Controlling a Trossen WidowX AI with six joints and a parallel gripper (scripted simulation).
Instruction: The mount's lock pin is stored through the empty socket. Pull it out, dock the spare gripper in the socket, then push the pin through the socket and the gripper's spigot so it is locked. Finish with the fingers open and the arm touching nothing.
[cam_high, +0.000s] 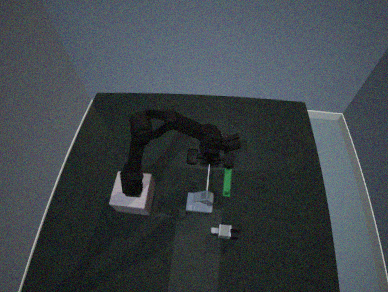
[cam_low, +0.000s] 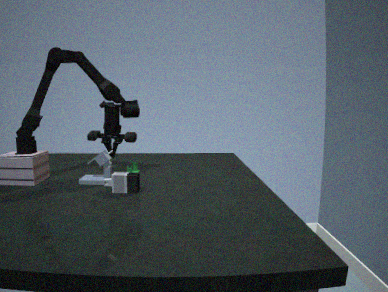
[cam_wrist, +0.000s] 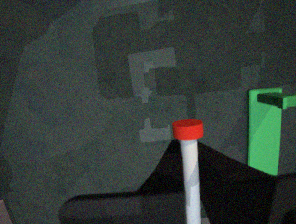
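Observation:
My gripper (cam_high: 209, 163) (cam_low: 113, 154) (cam_wrist: 181, 145) is shut on the lock pin just below its red head. The lock pin (cam_high: 208, 178) (cam_wrist: 191, 172) has a white shaft that runs from the fingers toward the mount. The pale mount (cam_high: 193, 204) (cam_low: 91, 180) stands on the table with a tilted socket (cam_low: 101, 159) on top. In the top view the shaft's far end meets the socket's outline; whether its tip is still inside I cannot tell. The spare gripper (cam_high: 225, 231) (cam_low: 120, 183), a white body with black fingers and a light spigot, lies apart from the mount.
A green holder (cam_high: 227, 182) (cam_low: 133, 169) (cam_wrist: 263, 135) with raised prongs stands beside the mount, right of the pin in the top view. The arm's pale base block (cam_high: 130, 202) (cam_low: 25, 170) is at the left. The dark table (cam_high: 280, 210) (cam_low: 200, 225) carries everything.

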